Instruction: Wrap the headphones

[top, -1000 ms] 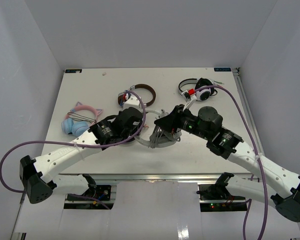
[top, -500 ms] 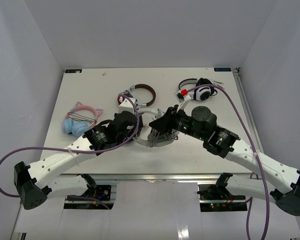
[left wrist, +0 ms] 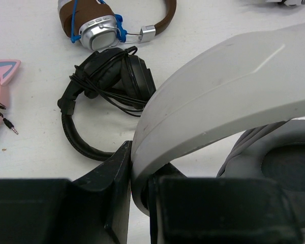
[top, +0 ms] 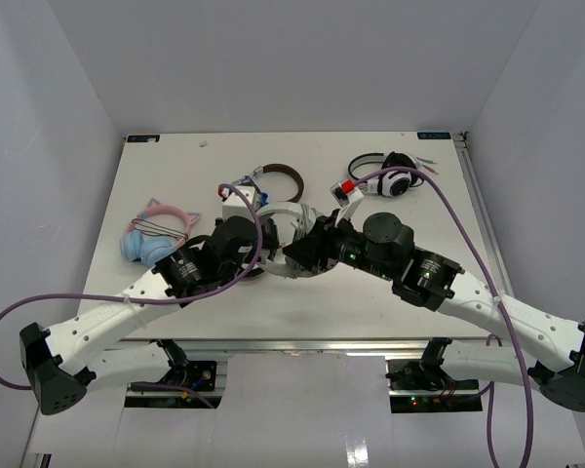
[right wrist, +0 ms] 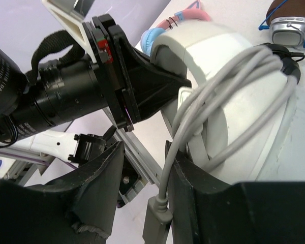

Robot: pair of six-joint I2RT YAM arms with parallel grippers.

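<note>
The headphones (left wrist: 229,91) have a wide white band and grey ear cups (left wrist: 284,168). My left gripper (left wrist: 141,162) is shut on the end of the band and holds it above the table. In the right wrist view the thin grey cable (right wrist: 229,86) is looped several times round the band (right wrist: 213,56). Its plug (right wrist: 155,226) hangs between the fingers of my right gripper (right wrist: 145,152), which is open, with the cable lying against the right finger. From the top both grippers, left (top: 263,252) and right (top: 294,252), meet at the headphones (top: 281,213) mid-table.
A black pair (left wrist: 107,91) with a tangled cable lies just beyond the held band. A brown and silver pair (top: 278,180) lies behind. A pink and blue cat-ear pair (top: 156,229) lies at the left, and a white pair with black cups (top: 390,177) at the back right.
Both grippers and the headphones have moved slightly left. The right gripper has closed in on the left one.
</note>
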